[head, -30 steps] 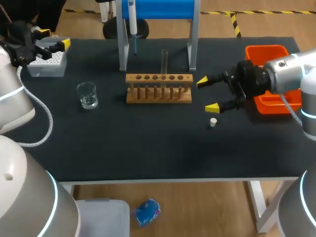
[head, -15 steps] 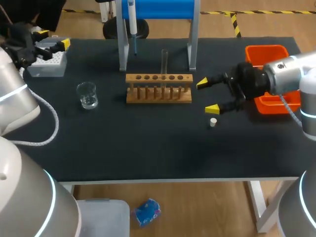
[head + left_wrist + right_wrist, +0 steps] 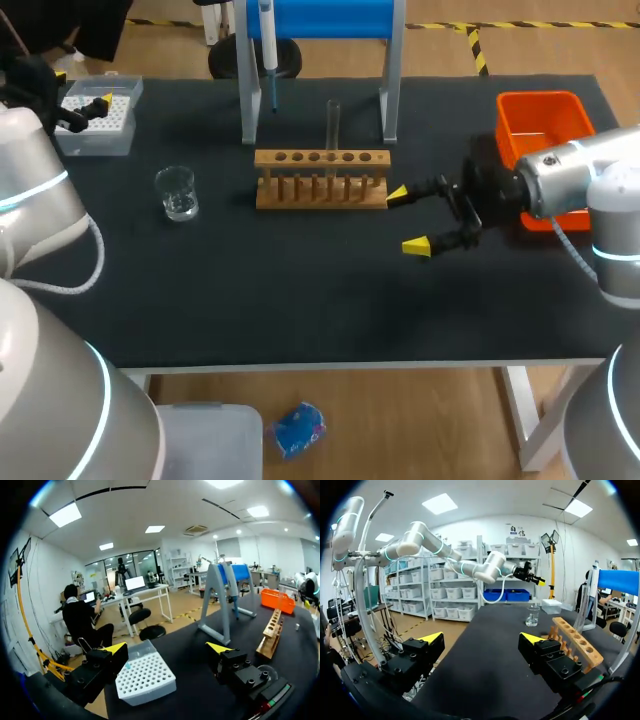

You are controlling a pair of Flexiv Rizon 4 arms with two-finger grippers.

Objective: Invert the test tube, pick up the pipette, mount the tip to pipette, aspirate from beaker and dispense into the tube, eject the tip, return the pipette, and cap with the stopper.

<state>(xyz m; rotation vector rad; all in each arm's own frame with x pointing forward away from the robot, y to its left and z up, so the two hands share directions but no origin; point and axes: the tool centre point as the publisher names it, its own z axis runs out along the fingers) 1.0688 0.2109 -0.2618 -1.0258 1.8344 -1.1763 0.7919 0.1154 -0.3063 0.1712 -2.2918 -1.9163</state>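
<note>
One test tube [image 3: 332, 120] stands upright in the single wooden rack [image 3: 321, 182]. One pipette [image 3: 267, 38] hangs on the blue-topped stand [image 3: 318, 18], at the tube's 11 o'clock. One beaker [image 3: 177, 192] sits at the rack's 9 o'clock, one tip box [image 3: 97, 128] at its 10 o'clock, and one orange bin [image 3: 540, 98] at its 3 o'clock. There are two grippers. The right gripper [image 3: 406, 220] lies at the rack's 4 o'clock, fingers spread wide and holding nothing. The left gripper [image 3: 167, 648] hangs at the tip box, which shows between its spread fingers, not pinched.

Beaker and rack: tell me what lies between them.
Nothing. In the head view, the black tabletop between the beaker and the wooden rack is bare.
</note>
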